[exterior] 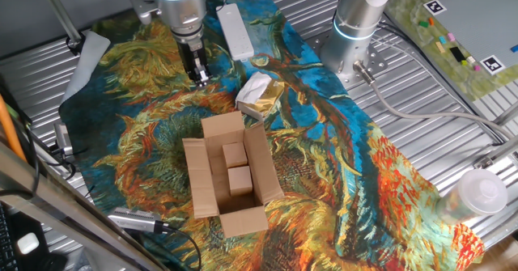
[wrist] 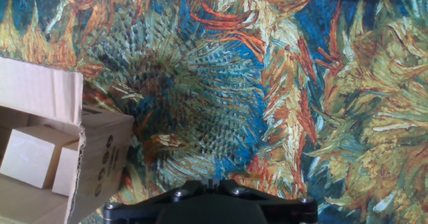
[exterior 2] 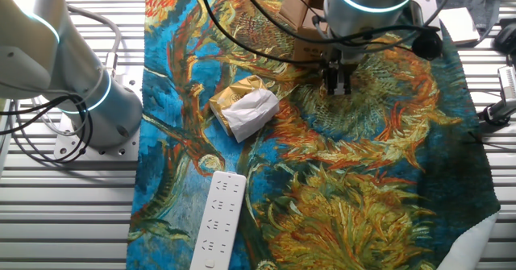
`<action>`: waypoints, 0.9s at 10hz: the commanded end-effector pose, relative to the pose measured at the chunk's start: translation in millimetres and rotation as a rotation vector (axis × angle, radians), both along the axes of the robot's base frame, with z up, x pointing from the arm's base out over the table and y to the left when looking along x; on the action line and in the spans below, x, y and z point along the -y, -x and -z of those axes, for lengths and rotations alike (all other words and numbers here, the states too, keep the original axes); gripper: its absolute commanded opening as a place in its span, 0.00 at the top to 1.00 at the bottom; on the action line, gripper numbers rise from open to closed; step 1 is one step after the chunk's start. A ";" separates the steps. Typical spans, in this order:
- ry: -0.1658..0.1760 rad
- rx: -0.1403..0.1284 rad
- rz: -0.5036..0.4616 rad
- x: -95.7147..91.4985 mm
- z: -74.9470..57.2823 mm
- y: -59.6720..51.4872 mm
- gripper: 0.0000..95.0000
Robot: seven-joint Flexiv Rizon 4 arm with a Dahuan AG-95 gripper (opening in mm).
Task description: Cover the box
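The brown cardboard box (exterior: 231, 176) stands open on the painted cloth, its four flaps spread outward and two small tan blocks (exterior: 235, 167) inside. It shows at the left edge of the hand view (wrist: 100, 150) and, partly hidden behind the arm, at the top of the other fixed view (exterior 2: 300, 16). My gripper (exterior: 199, 78) hangs over the cloth beyond the box's far flap, apart from it. Its fingers are together and hold nothing. It also shows in the other fixed view (exterior 2: 339, 85) and the hand view (wrist: 211, 182).
A white-and-yellow wrapped packet (exterior: 259, 95) lies right of the gripper, near the box's far right corner. A white power strip (exterior: 235, 30) lies at the cloth's far end. A second arm's base (exterior: 356, 24) stands at the far right. A clear cup (exterior: 477, 192) stands at the near right.
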State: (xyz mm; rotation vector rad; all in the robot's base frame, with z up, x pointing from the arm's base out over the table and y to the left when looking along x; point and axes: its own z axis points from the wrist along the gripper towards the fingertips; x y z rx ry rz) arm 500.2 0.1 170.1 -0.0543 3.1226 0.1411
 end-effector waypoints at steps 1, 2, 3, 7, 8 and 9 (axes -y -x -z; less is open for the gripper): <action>-0.004 0.007 -0.056 -0.2 -0.4 0.8 1.00; 0.001 0.014 -0.150 -0.3 0.0 2.6 1.00; 0.008 0.010 -0.130 -0.4 1.0 4.1 1.00; -0.004 0.013 -0.182 -0.2 5.9 -22.5 1.00; -0.006 0.007 -0.187 0.0 5.2 -34.4 1.00; -0.007 0.000 -0.193 -0.3 3.9 -43.0 1.00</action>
